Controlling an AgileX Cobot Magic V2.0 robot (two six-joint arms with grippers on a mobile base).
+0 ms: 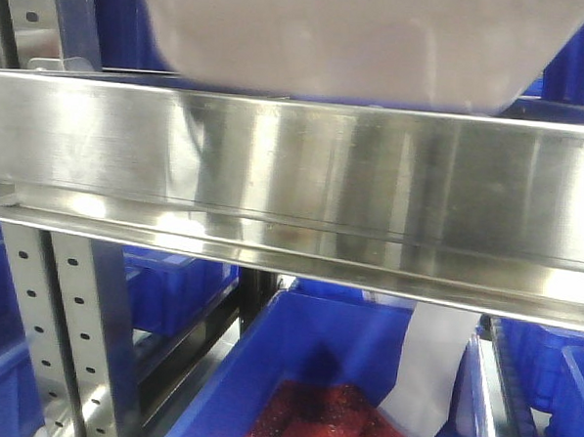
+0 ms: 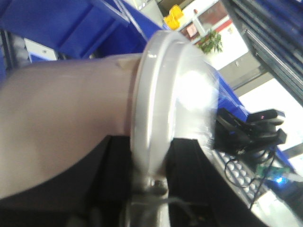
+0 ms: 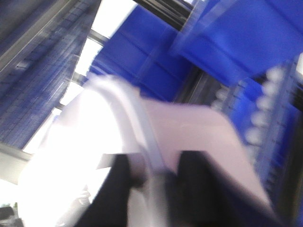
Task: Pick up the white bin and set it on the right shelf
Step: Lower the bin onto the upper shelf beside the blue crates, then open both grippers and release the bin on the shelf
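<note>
Your left end effector [image 2: 149,163] is clamped on the white bin [image 2: 61,123], jaws closed on either side of the lid's rim. Your right end effector [image 3: 151,182] grips the rim likewise, though that view is blurred. From the front camera, the bin's pinkish base sits at the top edge of the broad steel rail of the right shelf [image 1: 324,171]; you cannot tell whether it rests there or hangs just above. Below, a blue crate [image 1: 334,343] holds red packets [image 1: 321,416].
</note>
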